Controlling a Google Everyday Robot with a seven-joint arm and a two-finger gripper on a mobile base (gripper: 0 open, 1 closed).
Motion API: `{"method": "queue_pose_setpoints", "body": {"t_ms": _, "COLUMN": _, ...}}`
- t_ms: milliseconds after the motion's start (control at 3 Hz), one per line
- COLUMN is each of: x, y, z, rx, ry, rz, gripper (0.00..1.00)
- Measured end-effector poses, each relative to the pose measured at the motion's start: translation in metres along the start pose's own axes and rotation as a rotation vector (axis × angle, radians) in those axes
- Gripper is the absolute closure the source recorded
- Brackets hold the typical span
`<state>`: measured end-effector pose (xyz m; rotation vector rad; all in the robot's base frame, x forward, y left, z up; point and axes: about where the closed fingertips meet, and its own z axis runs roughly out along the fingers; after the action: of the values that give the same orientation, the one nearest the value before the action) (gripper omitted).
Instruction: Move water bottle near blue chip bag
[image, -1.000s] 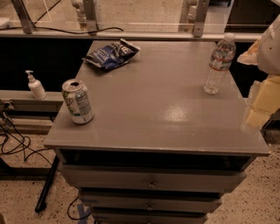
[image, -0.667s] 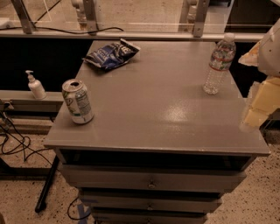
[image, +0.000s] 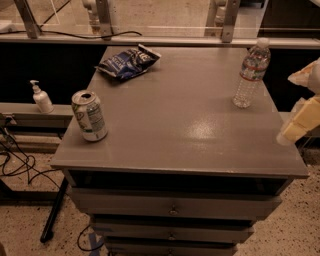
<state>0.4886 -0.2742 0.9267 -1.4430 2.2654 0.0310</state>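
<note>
While only the gripper has shifted in the last second, the water bottle (image: 251, 75) stands upright at the cabinet top's (image: 190, 100) far right, well apart from the blue chip bag (image: 127, 62) at its far left. The gripper (image: 300, 122) hangs beside its right edge, open or closed I cannot tell; the move seems under way.

You're looking at a lab-like test workspace: a grey desk (image: 180, 100) with drawers (image: 172, 207) stands on speckled floor (image: 25, 225), cables (image: 17, 165) trail left of the desk, a glass partition (image: 160, 17) runs behind the desk, and the gripper (image: 300, 122) hangs at the desk's right edge.
</note>
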Motion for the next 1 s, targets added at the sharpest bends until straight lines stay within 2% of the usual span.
{"method": "queue_pose_setpoints", "body": {"t_ms": 333, "x": 0.006, "y": -0.032, "z": 0.011, "rx": 0.042, "ry": -0.111, "rz": 0.060, "gripper": 0.00}}
{"method": "queue_pose_setpoints", "body": {"t_ms": 1000, "x": -0.012, "y": -0.100, "z": 0.014, "rx": 0.186, "ry": -0.311, "rz": 0.130, "gripper": 0.00}}
